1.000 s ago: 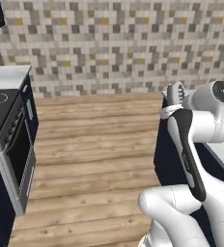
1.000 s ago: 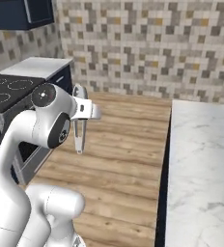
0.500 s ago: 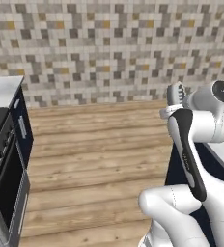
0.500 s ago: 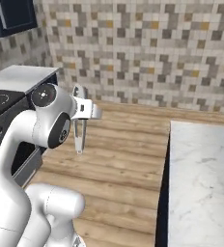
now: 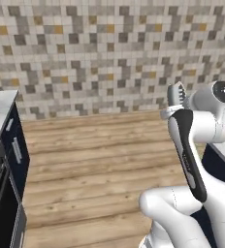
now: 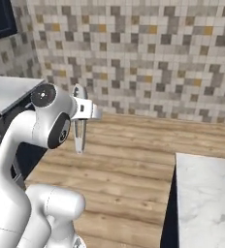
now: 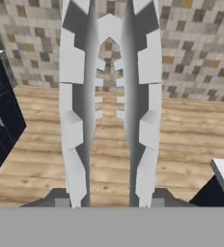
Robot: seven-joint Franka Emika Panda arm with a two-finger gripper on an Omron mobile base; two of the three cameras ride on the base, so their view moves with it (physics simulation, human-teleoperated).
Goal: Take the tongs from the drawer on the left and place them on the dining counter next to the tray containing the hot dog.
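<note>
Grey metal tongs (image 7: 109, 96) run up from the tool (image 7: 109, 205) in the hand view, their two arms side by side, clamped between its narrowly set fingers. In the right base view they hang from the raised hand above the wooden floor (image 6: 134, 164). White marble dining table (image 6: 206, 203) lies at the near right, a navy cabinet (image 5: 15, 145) at the left.

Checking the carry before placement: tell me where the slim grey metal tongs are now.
The slim grey metal tongs are held in the hand, raised above the wooden floor, facing the mosaic tile wall.
</note>
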